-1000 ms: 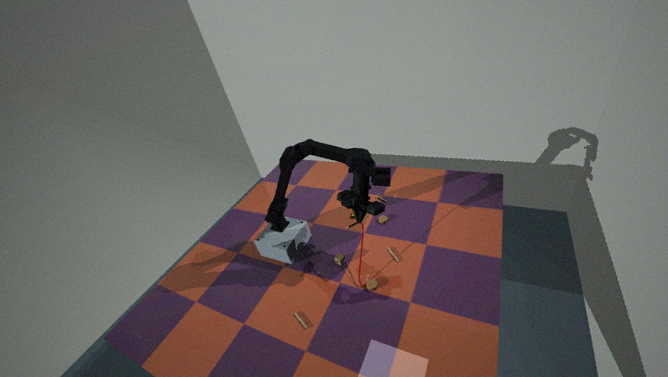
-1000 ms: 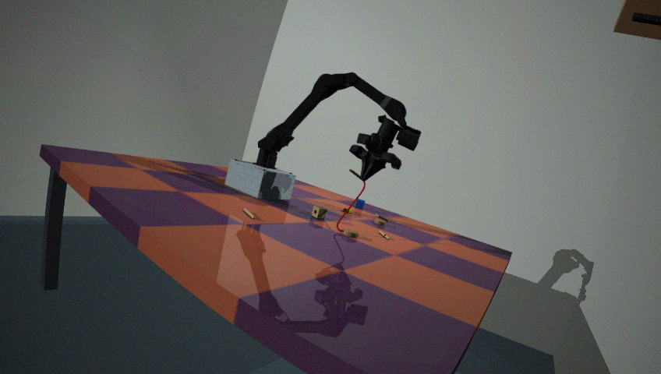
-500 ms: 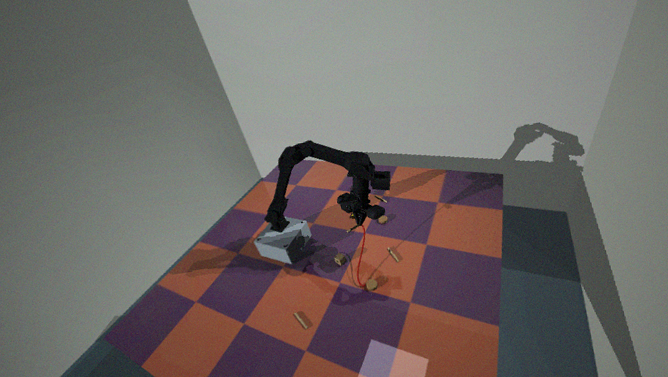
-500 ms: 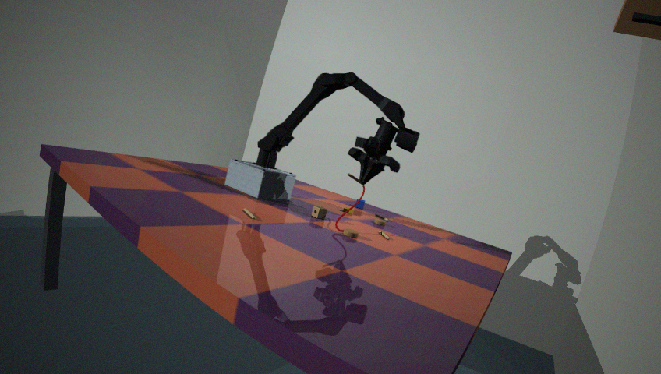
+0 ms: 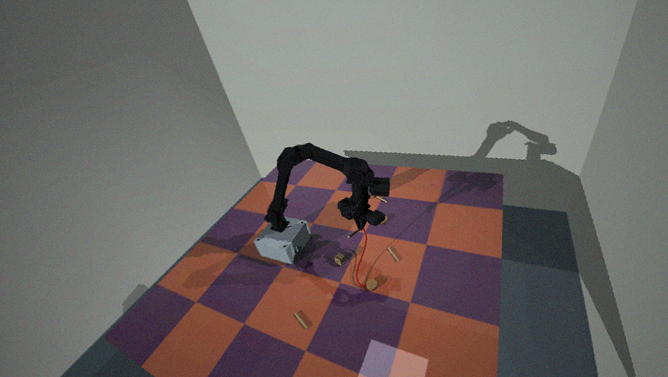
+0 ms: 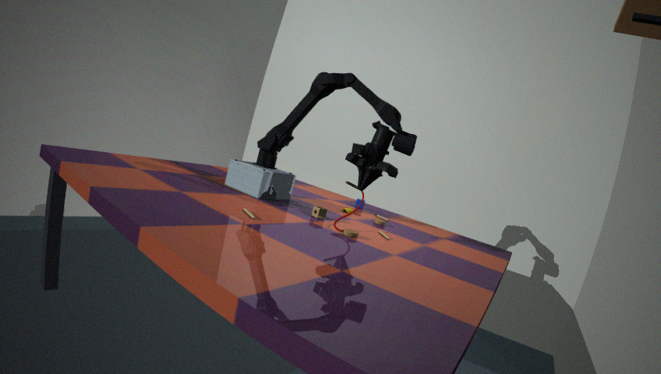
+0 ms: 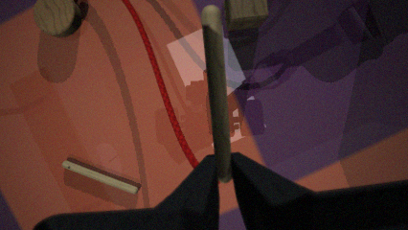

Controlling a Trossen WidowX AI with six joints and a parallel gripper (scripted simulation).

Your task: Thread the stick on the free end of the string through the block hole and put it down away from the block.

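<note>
My gripper is shut on the wooden stick near its string end and holds it above the table. In the wrist view the stick points up the picture, away from the fingers. The red string hangs from the stick's held end down to the round wooden button on the table. The wooden block stands on the table, apart from the stick. Its hole shows as a dark spot in the exterior view. The string is outside the block.
A loose stick lies near the button, another farther off. A second round piece, a third stick, a yellow piece and a blue piece lie beyond the block.
</note>
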